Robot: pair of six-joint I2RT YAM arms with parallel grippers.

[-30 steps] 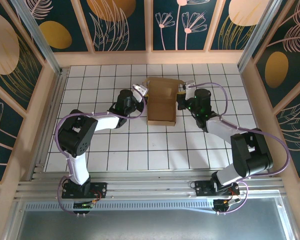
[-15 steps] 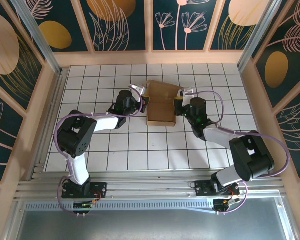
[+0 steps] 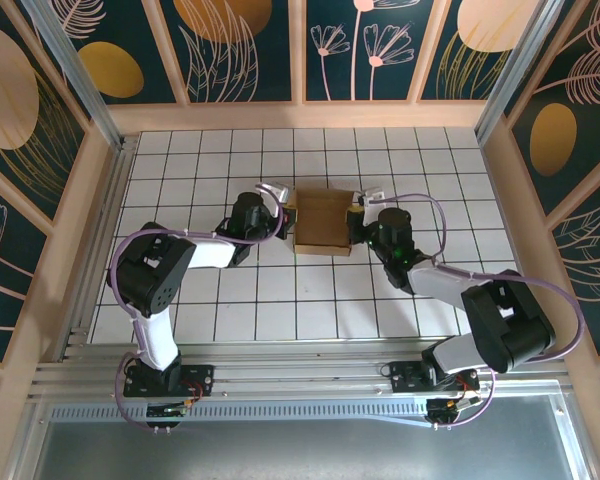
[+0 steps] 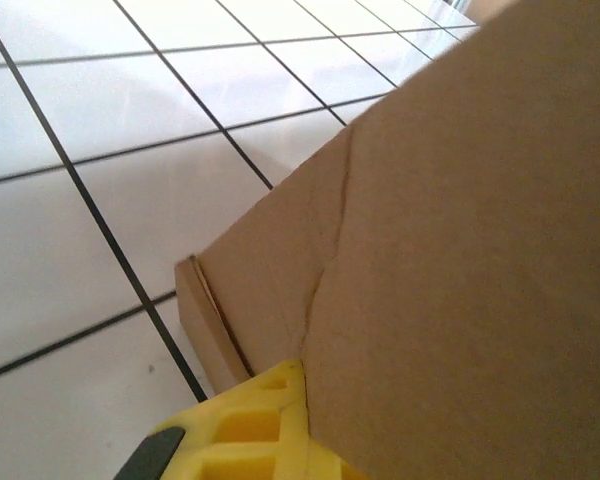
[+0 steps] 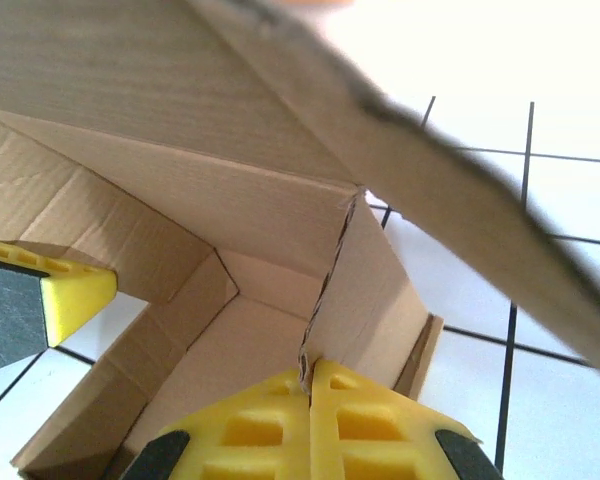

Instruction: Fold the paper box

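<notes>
The paper box is brown cardboard, partly raised, at mid-table between both arms. My left gripper is at its left wall. In the left wrist view that wall runs straight into my left gripper, which is shut on it; the far finger is hidden behind the card. My right gripper is at the right wall. In the right wrist view my right gripper is shut on the torn edge of that wall, looking into the box's inside. A flap hangs overhead. The left gripper's finger shows across the box.
The white tiled table is ringed by a wooden rim and patterned walls. An aluminium rail runs along the near edge by the arm bases. Free tiles lie in front of and behind the box.
Both grippers have come nearer to the arm bases. The box's far part has folded in, so it looks shorter from above.
</notes>
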